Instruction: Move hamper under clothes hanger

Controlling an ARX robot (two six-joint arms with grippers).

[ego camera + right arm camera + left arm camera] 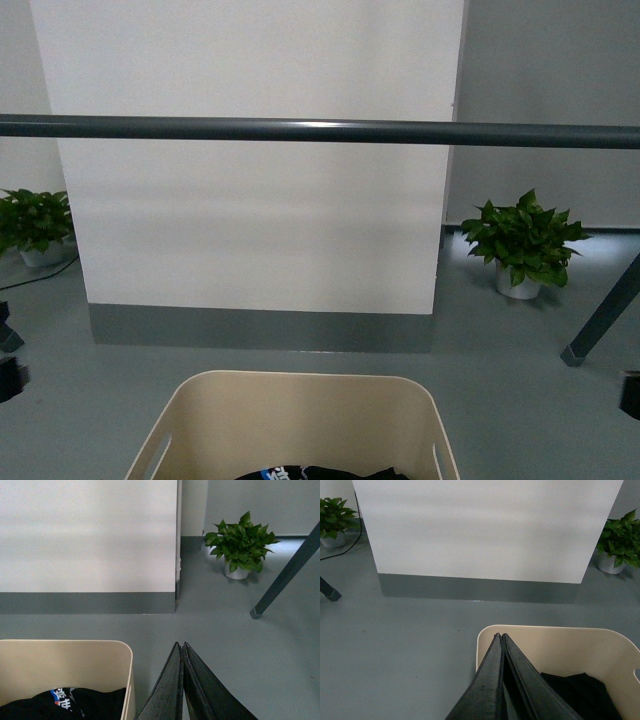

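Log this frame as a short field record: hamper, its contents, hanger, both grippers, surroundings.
hamper: cream tub, low centre of the front view, on the grey floor
contents: dark garment with blue and white print
clothes hanger: horizontal bar across the front view, above and beyond the hamper; one leg at right
left gripper: shut, holding nothing, tips over the hamper's rim
right gripper: shut, holding nothing, beside the hamper
surroundings: white panel; potted plants and

Left gripper [502,636] jaws pressed together, right gripper [180,644] jaws pressed together, both empty
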